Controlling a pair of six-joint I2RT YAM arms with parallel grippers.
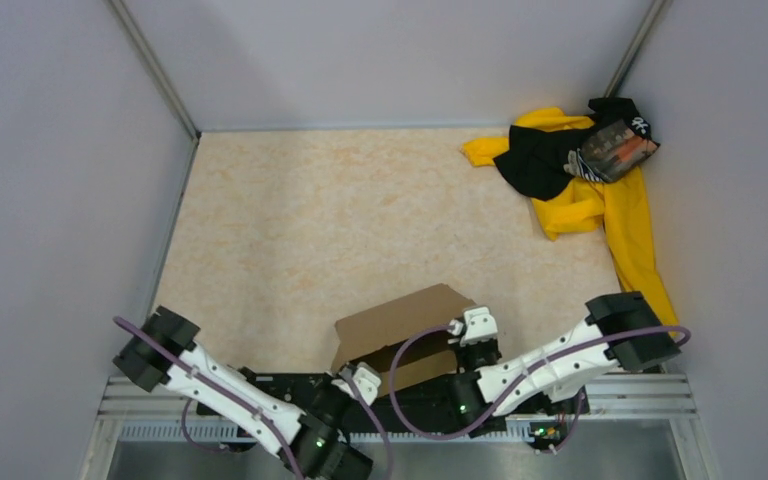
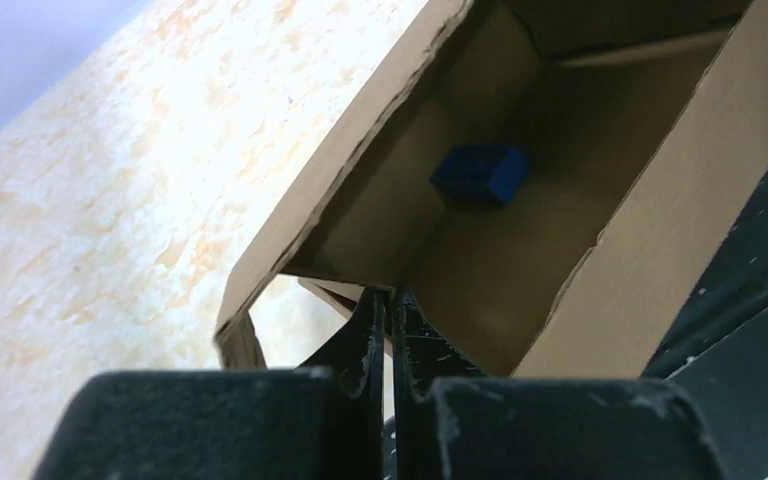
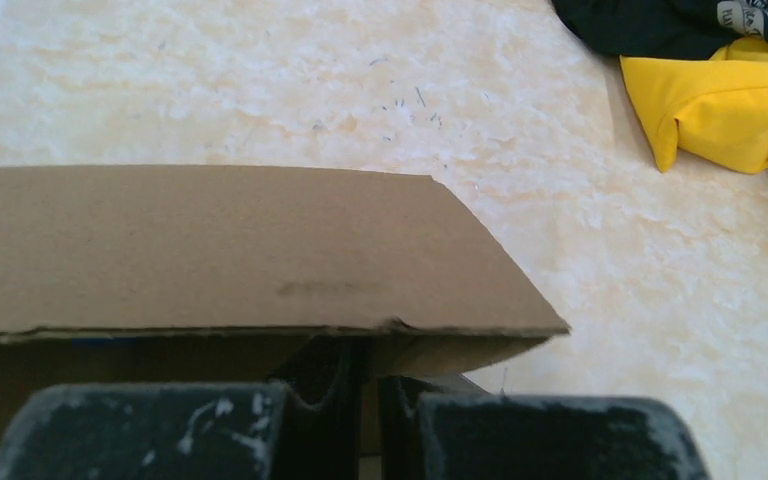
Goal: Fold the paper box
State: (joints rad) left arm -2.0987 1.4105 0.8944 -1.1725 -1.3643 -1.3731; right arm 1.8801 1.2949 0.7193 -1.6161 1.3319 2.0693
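Reaching pose, left arm: the left arm (image 1: pixel 225 385) lies low along the near edge of the table (image 1: pixel 340 220), and its wrist ends at the near left corner of the paper box (image 1: pixel 405 320).
Right arm pose: the right arm (image 1: pixel 550 365) comes in from the right with its elbow out, its wrist at the box's right end.
Left fingers (image 2: pixel 368 330): pressed almost together with only a hairline gap. The tips sit at the lower edge of the box's open side — whether they pinch cardboard cannot be told.
Right fingers (image 3: pixel 325 375): closed almost together, tips tucked beneath the edge of the flap. They appear to grip the cardboard.
Box position: at the near edge of the table, between the two wrists. It is part-formed, with walls up and one broad flap angled over the top.
Box contents: a small blue block (image 2: pixel 480 172), deep inside near an inner fold.
Cloth pile (image 1: pixel 580 190): yellow and black, in the far right corner, well apart from the box.
Hidden: the arms cover the box's near side in the top view, and the right wrist view shows little more than the flap's outer face.
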